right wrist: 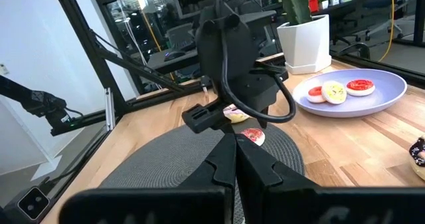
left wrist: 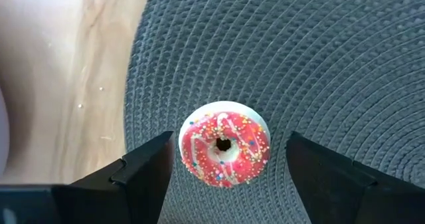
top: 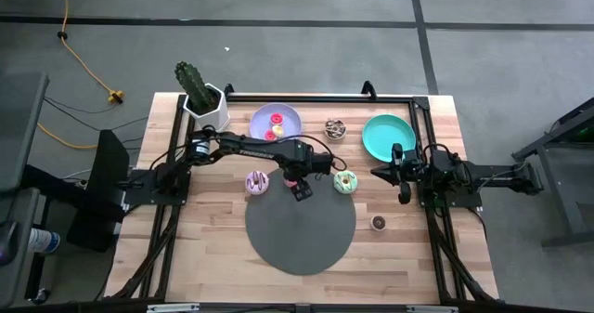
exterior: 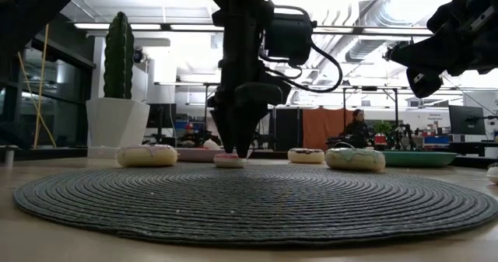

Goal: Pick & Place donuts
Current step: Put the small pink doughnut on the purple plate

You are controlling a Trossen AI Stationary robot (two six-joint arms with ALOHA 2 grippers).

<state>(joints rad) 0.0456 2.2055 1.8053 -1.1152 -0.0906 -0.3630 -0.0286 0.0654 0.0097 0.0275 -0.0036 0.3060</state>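
The red sprinkled donut (left wrist: 224,144) is lying flat on the dark woven mat (left wrist: 319,64), close to the mat's edge nearest the lavender plate (top: 288,118), and the left gripper (left wrist: 226,167) is hanging directly over it with its two fingers (left wrist: 143,171) standing wide, one on each side of the ring and touching nothing. The donut is sitting slightly nearer one finger than the other, so a closing pinch is likely pushing it sideways across the ribbed mat before the second finger arrives; it could be tipping up on edge or squirting out. Coming down too far, the fingertips could be digging into the weave and dragging the mat. Other donuts are lying nearby: a white-purple one (top: 257,183) and a green one (top: 345,182) just off the mat, and more on the lavender plate. The right gripper (top: 405,194) is waiting near the teal plate (top: 385,132), fingers pressed together and holding nothing.
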